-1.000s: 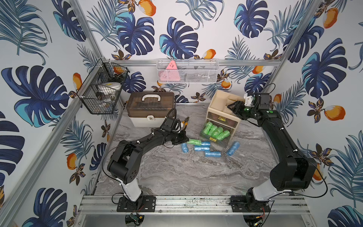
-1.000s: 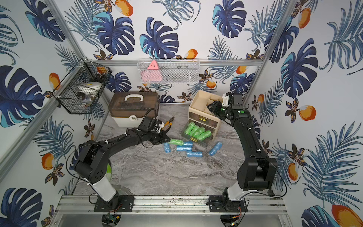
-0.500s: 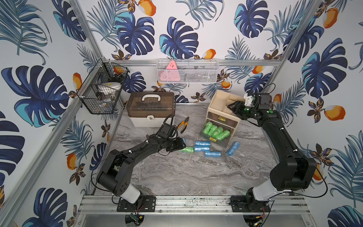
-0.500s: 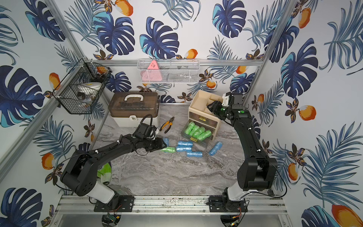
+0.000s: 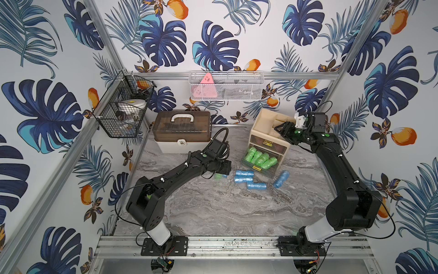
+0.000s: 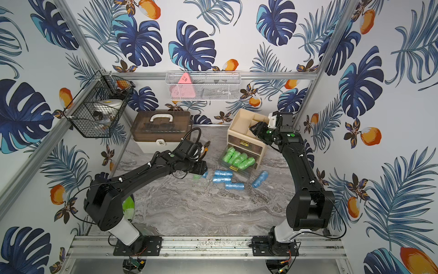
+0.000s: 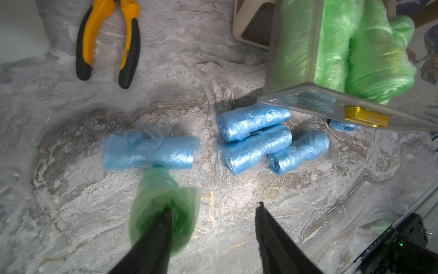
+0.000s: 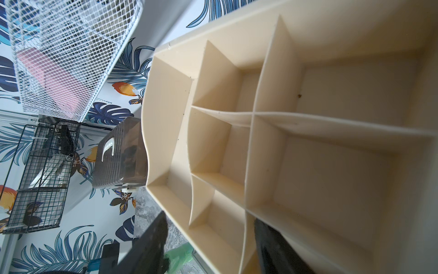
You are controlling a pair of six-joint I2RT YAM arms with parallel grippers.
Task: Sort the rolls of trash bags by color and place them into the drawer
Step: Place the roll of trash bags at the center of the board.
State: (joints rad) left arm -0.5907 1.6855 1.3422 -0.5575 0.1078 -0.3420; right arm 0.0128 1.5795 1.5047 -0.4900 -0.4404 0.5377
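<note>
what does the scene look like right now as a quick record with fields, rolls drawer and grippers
drawer: bottom drawer of the cream organizer, pulled open
in drawer: green rolls, no other colour visible
on table: five blue rolls, one loose green roll
left gripper: open, low over the table, loose green roll against one finger
right gripper: open, at the organizer's top compartments, holding nothing
also: pliers lying on the table
</note>
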